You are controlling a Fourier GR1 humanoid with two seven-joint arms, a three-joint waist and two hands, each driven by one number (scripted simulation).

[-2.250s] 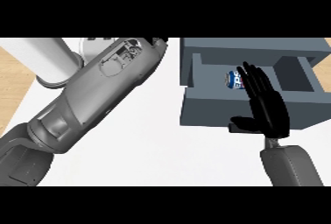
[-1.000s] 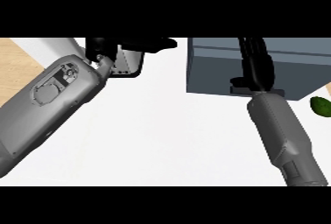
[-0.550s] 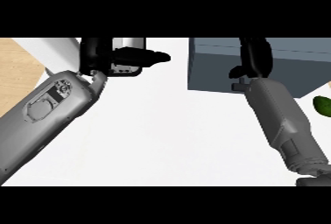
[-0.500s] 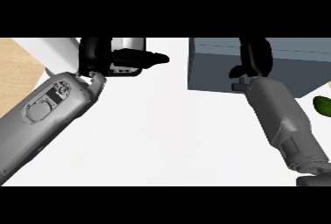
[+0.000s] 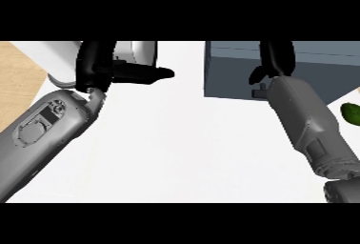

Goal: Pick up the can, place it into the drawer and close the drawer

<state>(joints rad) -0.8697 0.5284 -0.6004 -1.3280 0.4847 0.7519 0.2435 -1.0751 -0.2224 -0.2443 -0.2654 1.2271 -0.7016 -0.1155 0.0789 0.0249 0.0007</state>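
Drawer (image 5: 232, 71), open earlier, now shut; right hand (image 5: 275, 58) on front.

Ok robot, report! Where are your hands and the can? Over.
Left hand open, resting top left. Right hand open, over drawer. Drawer looks closed; can not in sight. Green thing at right, apart from drawer.

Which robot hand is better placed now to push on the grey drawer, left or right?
Right. The right robot hand lies against the drawer front, its forearm lined up before it. The left robot hand is off to the side, beside a white cylinder, away from the drawer.
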